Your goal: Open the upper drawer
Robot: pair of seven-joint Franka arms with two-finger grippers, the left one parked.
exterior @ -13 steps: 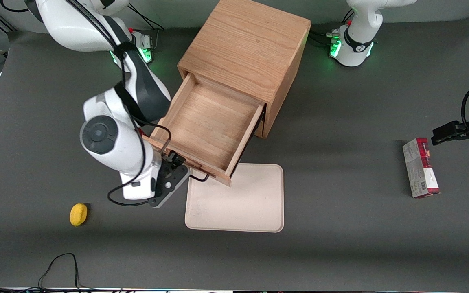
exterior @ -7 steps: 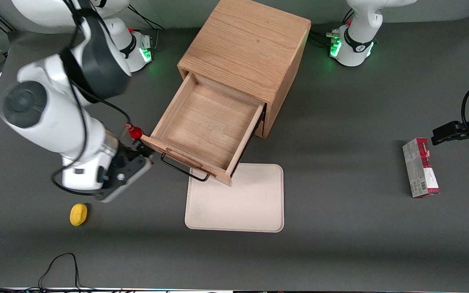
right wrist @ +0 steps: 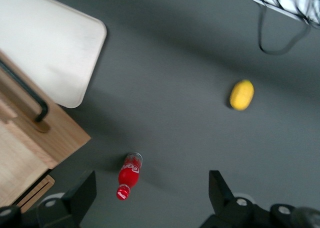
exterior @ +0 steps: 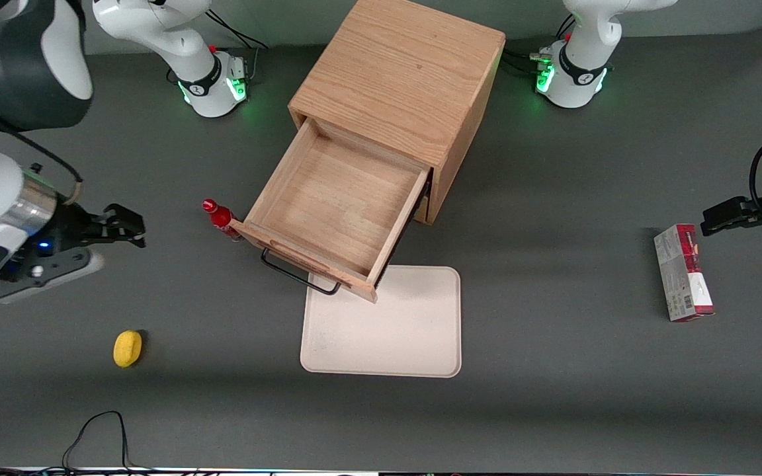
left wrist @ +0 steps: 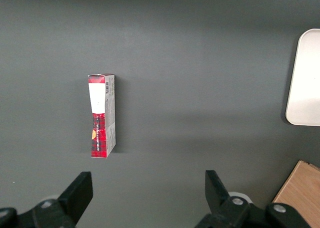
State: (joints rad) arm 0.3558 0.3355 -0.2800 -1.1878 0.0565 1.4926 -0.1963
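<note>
The upper drawer [exterior: 338, 205] stands pulled well out of the cabinet [exterior: 404, 86], and the gripper [exterior: 131, 229], fingers spread and empty, hangs well clear of its handle [exterior: 298, 274], toward the working arm's end.

Lower drawer [exterior: 424, 206] mostly hidden (under upper)
</note>
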